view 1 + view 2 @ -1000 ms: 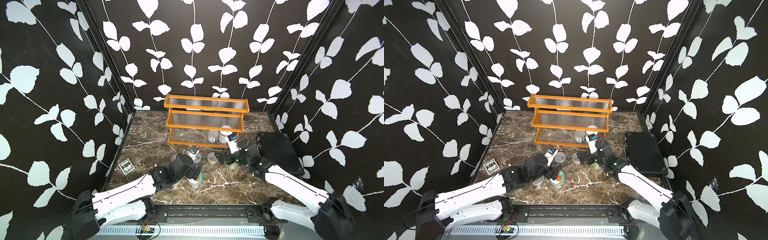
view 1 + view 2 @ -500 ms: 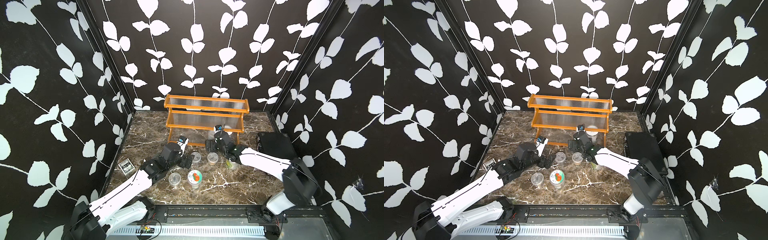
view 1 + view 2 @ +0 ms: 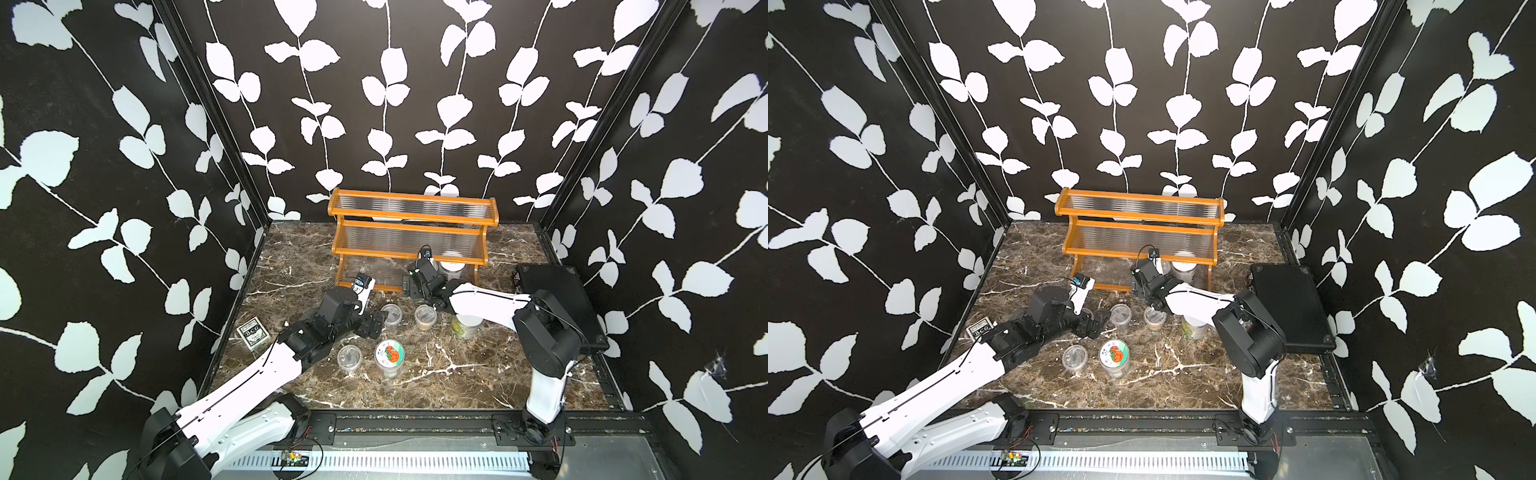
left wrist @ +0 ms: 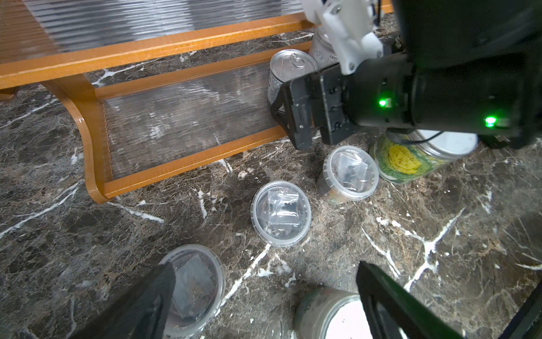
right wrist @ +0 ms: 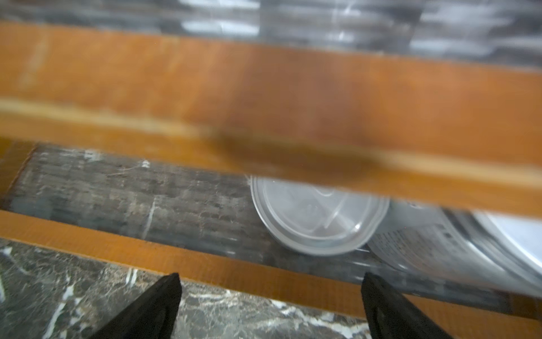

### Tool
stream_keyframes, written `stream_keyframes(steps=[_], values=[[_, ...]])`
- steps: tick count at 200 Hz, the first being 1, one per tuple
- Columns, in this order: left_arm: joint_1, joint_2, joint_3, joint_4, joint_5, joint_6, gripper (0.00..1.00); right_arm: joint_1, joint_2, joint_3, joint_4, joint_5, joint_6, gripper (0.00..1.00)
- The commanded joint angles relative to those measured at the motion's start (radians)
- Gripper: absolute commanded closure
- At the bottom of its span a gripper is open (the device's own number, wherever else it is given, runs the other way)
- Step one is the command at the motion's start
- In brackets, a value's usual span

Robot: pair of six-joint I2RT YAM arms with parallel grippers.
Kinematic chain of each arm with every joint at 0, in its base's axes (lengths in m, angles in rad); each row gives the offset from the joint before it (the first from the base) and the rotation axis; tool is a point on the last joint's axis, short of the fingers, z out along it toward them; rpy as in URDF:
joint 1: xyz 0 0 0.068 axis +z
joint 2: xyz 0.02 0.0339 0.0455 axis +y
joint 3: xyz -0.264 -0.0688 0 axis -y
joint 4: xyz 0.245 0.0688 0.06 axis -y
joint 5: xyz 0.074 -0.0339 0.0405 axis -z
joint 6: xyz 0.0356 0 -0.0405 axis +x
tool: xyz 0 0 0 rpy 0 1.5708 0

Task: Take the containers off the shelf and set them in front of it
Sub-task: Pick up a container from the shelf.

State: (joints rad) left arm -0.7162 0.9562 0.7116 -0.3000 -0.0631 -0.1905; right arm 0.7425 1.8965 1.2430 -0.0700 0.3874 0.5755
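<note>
**Right arm at the lowest tier.** We are showing the right arm (image 3: 486, 300) pointing into the lowest tier of the shelf (image 3: 374, 251), its jaws standing wide open and holding nothing. On that tier a tin can (image 4: 290, 73) and a white-lidded jar (image 5: 434, 249) are standing just beside each other, under the overhanging middle rail. 5 containers are standing on the table (image 3: 478, 374) in front of the shelf: 3 clear cups (image 3: 391, 313), a tomato-lidded jar (image 3: 389, 356) and a green-labelled jar (image 3: 465, 328). The left arm (image 3: 324, 320) is hovering over these, its jaws likewise wide open and empty.

We are judging 3 hazards:
- A jaw may be striking the wooden rail, because the tier is leaving little headroom.
- A jaw may be wedging against the jar and toppling it, because the can is standing so close.
- The 2 arms, working near each other, may be colliding or sweeping over a cup already set down.
</note>
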Motion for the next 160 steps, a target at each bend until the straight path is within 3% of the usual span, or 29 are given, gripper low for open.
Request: stream_keyframes(steps=[1,160], values=[[0.008,-0.019,-0.022,0.024,0.006,0.006,0.01,-0.013,0.033,0.059,0.038,0.033,0.011,0.03],[0.009,0.005,-0.064,0.073,0.036,-0.024,0.01,-0.073,0.199,0.235,0.059,0.177,-0.059,0.06]])
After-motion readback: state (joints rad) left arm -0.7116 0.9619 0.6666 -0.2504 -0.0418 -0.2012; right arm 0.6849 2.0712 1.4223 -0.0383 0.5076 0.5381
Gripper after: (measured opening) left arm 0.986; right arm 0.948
